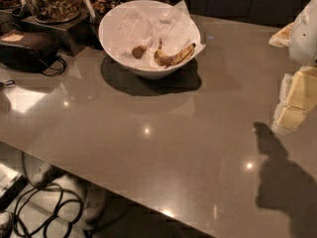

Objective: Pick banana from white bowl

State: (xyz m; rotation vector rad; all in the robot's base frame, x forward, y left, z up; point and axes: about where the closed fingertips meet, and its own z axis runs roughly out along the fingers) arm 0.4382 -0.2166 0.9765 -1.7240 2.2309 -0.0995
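The banana (173, 57) lies curved in the right half of the white bowl (116, 19), dull yellow with brown spots and a dark stem pointing up. The bowl stands at the back of the grey counter and is lined with crumpled white paper (141, 26). A small round brown lump (138, 51) lies to the left of the banana. My gripper (293, 105) is at the right edge of the view, well to the right of the bowl and nearer the camera, above the counter. Its shadow falls on the counter below it.
Glass jars of snacks (52, 1) stand on a dark stand behind and left of the bowl. A black device with a cable (25, 46) sits at the far left. The counter's front edge (99, 182) runs diagonally, with cables on the floor below.
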